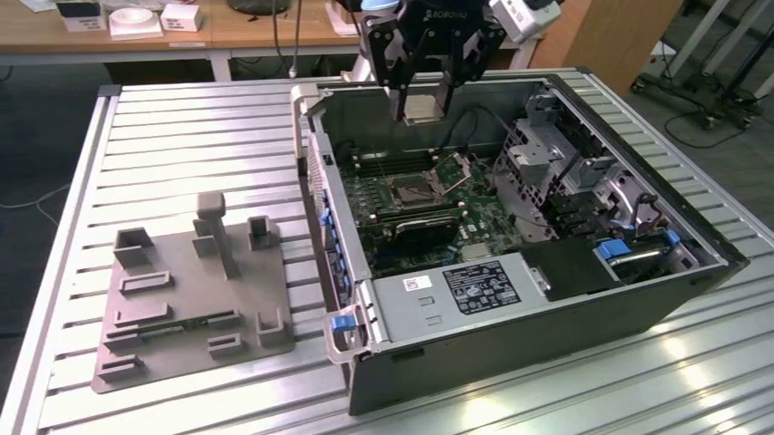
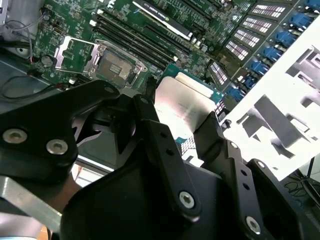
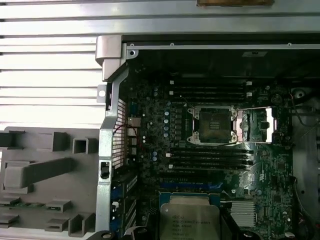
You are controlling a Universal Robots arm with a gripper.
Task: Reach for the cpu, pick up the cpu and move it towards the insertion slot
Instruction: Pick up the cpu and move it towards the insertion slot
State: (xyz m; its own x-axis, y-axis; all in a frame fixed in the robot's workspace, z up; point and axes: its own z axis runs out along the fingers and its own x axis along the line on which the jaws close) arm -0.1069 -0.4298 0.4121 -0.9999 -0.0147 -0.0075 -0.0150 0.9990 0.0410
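Ribbed metal table [image 1: 181, 136] runs under everything, with a wooden bench across the back of the room, and on it sits the open computer case [image 1: 520, 299], side panel off, motherboard [image 1: 418, 213] in plain sight. Up above the case, in the exterior view, the gripper [image 1: 422, 101] hangs with its black fingers [image 1: 393, 63] closed on the cpu [image 1: 421, 109], and the chip is clear of the board, held in the air. From the second wrist view you get it close: the gripper [image 2: 182, 112] has a finger [image 2: 147, 117] on each side of the cpu [image 2: 182, 102], pale silvery face showing, green edge peeking out at the far corner. The first wrist view looks straight down, with the cpu [image 3: 189, 220] near the edge of the picture and the gripper's dark finger ends flanking it.

And the insertion slot [image 1: 409, 190]? It lies on the board below and a little toward the exterior view's left of the held chip, hinged plate [image 1: 459, 170] swung up beside it (open and bare, dark centre showing). In the first wrist view the insertion slot [image 3: 211, 125] [image 2: 116, 66] sits well apart from the chip, with long black memory slots [image 3: 210, 157] between them.

Off on the exterior view's left, the grey plastic tray [image 1: 194, 299] rests on the table beside the case.
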